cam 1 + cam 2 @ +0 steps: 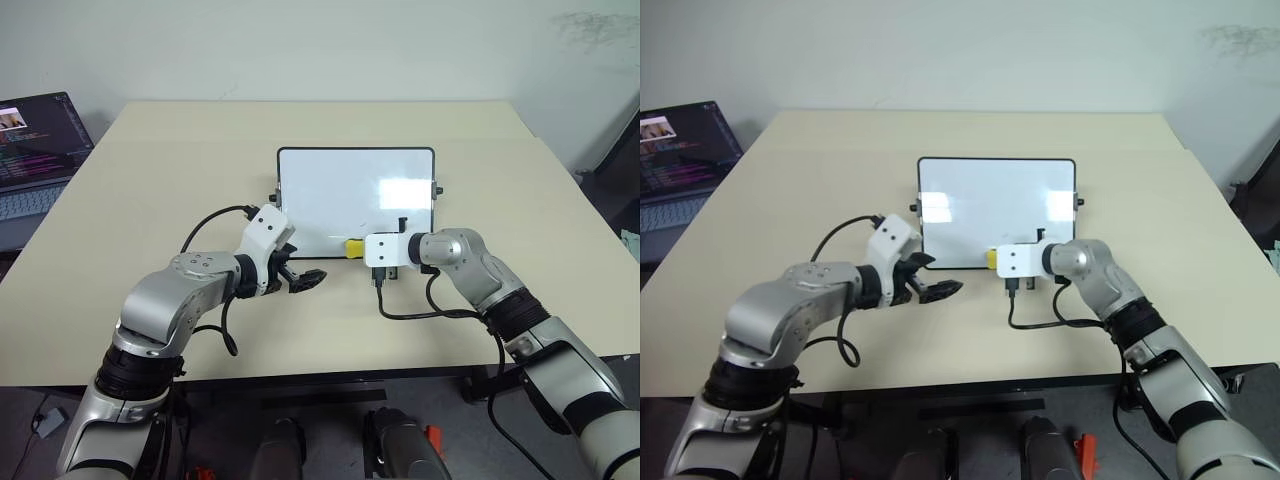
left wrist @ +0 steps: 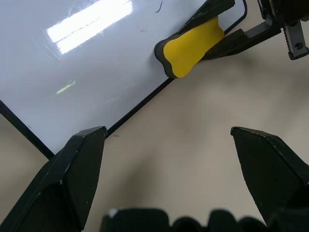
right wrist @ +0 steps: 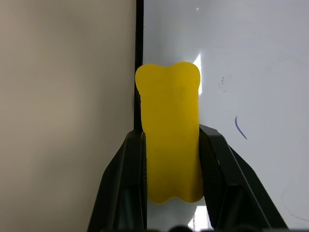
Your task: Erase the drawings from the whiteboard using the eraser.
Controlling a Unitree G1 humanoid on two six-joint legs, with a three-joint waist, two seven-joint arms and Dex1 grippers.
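Eraser held at the whiteboard's near edge, wiping under way.

From the head view, the eraser (image 1: 354,247) is seen clamped in the right gripper (image 1: 372,250) on the near edge of the whiteboard (image 1: 330,190); the left gripper (image 1: 303,279) is held open beside the board's near corner. In the right wrist view, a short stroke (image 3: 240,127) is shown just beside the eraser; a sideways sweep over it is judged to be called for next.

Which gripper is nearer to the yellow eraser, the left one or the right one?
The right. The right gripper is shut on the eraser at the whiteboard's near edge. The left gripper is open over the table, apart from the eraser.
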